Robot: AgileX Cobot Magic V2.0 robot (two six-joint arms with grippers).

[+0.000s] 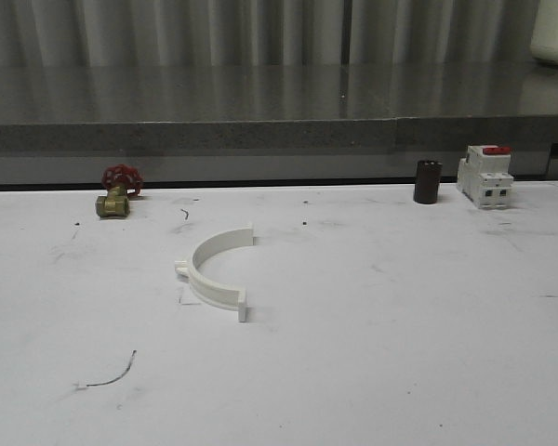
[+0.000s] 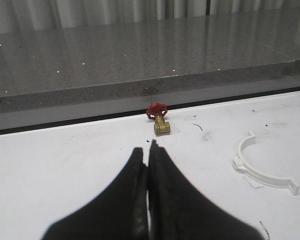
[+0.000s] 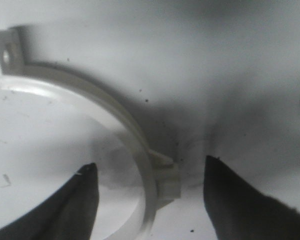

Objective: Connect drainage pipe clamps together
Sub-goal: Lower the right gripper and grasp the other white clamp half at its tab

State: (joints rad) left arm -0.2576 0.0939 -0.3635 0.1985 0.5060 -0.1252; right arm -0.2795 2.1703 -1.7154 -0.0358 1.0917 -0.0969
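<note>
Spread right gripper [image 3: 149, 175] fingers are held astride one clamp half [image 3: 115, 130], ready for grasping; left gripper [image 2: 148, 165] is kept closed, empty.

Brass valve with red handwheel [image 1: 117, 193] sits far left on the white tabletop [image 1: 400, 325], near the grey stone ledge [image 1: 260, 121]. Far right: dark cylindrical cap [image 1: 427, 181] upright, just beside white-and-red boxy circuit breaker [image 1: 484, 176]. Thin dark wire scrap [image 1: 112, 373] lies front left.
</note>
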